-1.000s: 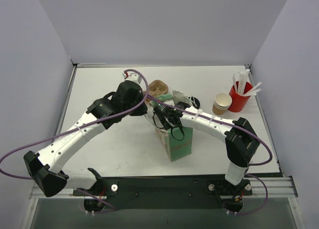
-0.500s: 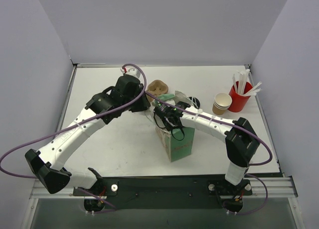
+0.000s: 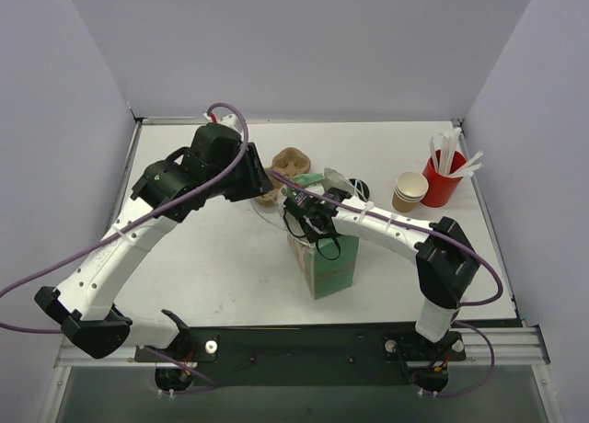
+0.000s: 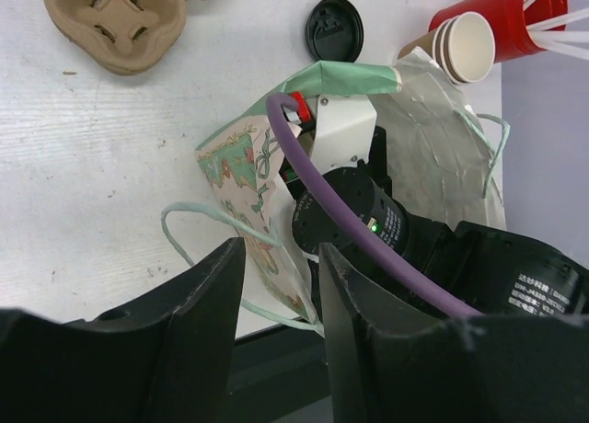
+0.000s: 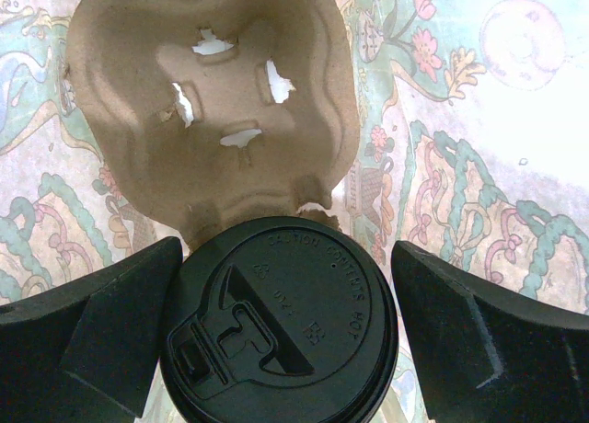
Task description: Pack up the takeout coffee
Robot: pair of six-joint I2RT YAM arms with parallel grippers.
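White table | left claw half-open, empty | right claw clamps takeout coffee inside bag

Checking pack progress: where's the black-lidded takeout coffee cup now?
Right wrist view: the black-lidded takeout coffee cup is gripped between the fingers of the right gripper inside the green patterned paper bag, at the near end of the moulded brown pulp carrier there.

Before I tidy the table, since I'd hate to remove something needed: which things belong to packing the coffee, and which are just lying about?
In use: lidded coffee cup, carrier in the bag, patterned bag.
Lying about: spare carrier, loose lid, cup stack, red cup of sticks.
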